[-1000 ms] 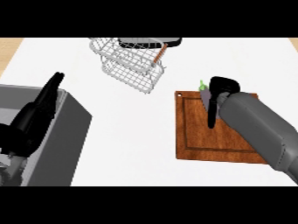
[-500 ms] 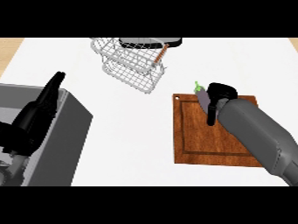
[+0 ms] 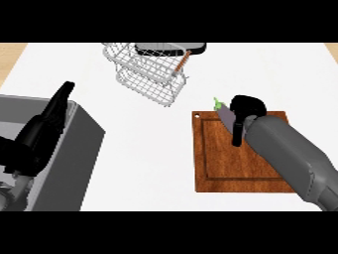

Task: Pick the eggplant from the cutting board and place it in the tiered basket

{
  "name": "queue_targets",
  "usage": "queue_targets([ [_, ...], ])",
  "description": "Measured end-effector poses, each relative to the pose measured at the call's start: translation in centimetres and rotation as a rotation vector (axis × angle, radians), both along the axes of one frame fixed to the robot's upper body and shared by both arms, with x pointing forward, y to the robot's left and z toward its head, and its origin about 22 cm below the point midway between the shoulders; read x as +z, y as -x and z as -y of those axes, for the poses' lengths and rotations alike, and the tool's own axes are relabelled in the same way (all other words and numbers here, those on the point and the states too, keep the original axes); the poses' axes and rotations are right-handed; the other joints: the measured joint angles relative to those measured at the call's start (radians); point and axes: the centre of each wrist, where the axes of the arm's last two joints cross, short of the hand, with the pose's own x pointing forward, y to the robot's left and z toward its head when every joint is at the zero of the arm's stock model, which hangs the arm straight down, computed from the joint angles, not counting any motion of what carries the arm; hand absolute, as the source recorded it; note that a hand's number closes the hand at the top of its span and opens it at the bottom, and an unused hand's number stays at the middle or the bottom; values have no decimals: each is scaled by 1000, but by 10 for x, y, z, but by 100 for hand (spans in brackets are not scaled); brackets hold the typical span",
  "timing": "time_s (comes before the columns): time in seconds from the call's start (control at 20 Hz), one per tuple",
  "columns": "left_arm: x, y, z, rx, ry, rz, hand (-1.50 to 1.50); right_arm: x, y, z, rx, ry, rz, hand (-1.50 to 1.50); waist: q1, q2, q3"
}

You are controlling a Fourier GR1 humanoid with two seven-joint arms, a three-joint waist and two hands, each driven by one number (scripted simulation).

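Observation:
A brown wooden cutting board [image 3: 226,163] lies on the white counter at the right. Over its far edge my right hand [image 3: 243,113] is curled round the purple eggplant [image 3: 225,115], whose green stem [image 3: 217,103] sticks out past the board's back rim. Much of the eggplant is hidden by the fingers. The white wire tiered basket [image 3: 151,72] stands at the back centre, up and to the left of the board. My left hand [image 3: 45,130] rests open at the left, fingers up, above the grey sink.
A grey sink basin [image 3: 84,149] fills the lower left corner. A dark object lies behind the basket. White counter [image 3: 149,149] stretches between sink and board.
My right hand has shifted a little to the left and toward me with the eggplant in it. The left hand has stayed still.

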Motion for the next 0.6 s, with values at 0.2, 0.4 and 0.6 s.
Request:
queue_targets([
  [0.2, 0, 0, -1, -1, 6, 6, 0, 6, 0, -18, -17, -70, 67, 150, -2, 2, 3],
  [0.4, -2, 4, -7, 25, 3, -10, 0, 6, 13, -71, -149, -119, 193, 150, -27, -6, 3],
  [0.6, -4, 9, -15, 53, 3, -25, 0, 11, 27, -117, -209, -180, 315, 150, -54, -21, -3],
])
